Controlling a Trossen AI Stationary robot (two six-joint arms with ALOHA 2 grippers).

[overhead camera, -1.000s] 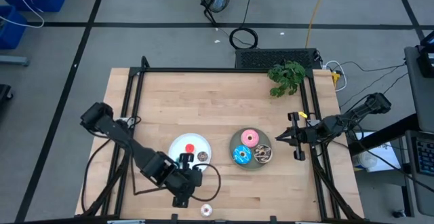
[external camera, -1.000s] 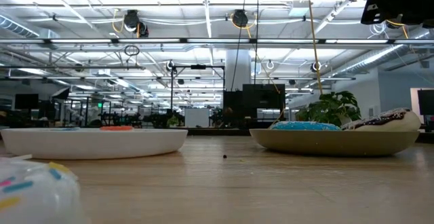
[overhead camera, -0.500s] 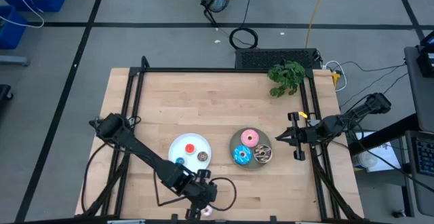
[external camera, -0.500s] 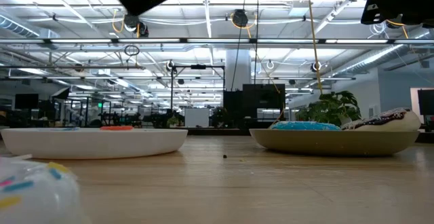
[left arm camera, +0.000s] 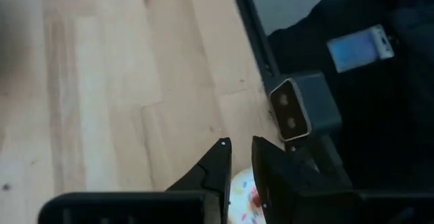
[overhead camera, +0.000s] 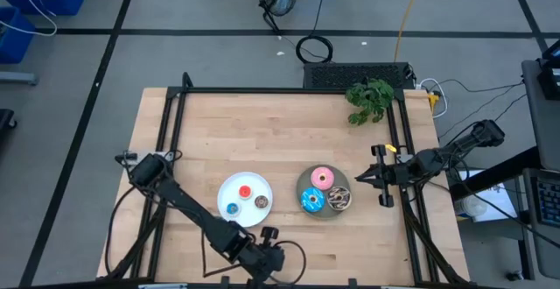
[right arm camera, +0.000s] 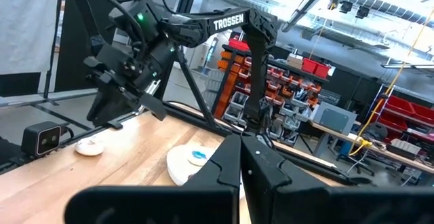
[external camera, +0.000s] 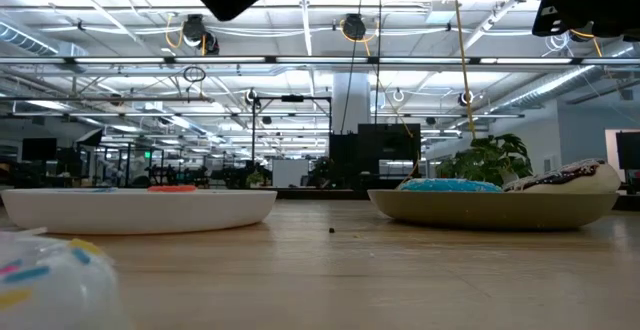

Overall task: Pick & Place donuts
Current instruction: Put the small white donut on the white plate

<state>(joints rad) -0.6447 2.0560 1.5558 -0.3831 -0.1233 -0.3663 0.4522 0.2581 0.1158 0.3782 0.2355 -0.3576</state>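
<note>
My left gripper (overhead camera: pixel 265 264) hovers at the table's near edge, open by a narrow gap, right above the whitish sprinkled donut (left arm camera: pixel 239 191), which lies flat on the wood and also shows close up in the low view (external camera: pixel 40 280). The white plate (overhead camera: pixel 229 187) carries the red-orange (overhead camera: pixel 245 190), blue (overhead camera: pixel 232 208) and brown (overhead camera: pixel 261 202) small donuts. On the grey plate (overhead camera: pixel 304 182) lie the pink (overhead camera: pixel 322 179), blue-sprinkled (overhead camera: pixel 311 200) and dark brown-sprinkled (overhead camera: pixel 339 199) donuts. My right gripper (overhead camera: pixel 360 179) waits shut to the right of the grey plate.
A green toy plant (overhead camera: pixel 369 98) sits near the far right corner. A black frame rail (overhead camera: pixel 289 90) borders the table. A small camera block (left arm camera: pixel 293 110) stands at the near edge beside the whitish donut. Bare wood stretches across the far half.
My left gripper has swung from above the white plate toward the table's near edge and now stands over the whitish donut, hiding it in the high view. The small blue donut has come into sight on the white plate. My right arm has kept still.
</note>
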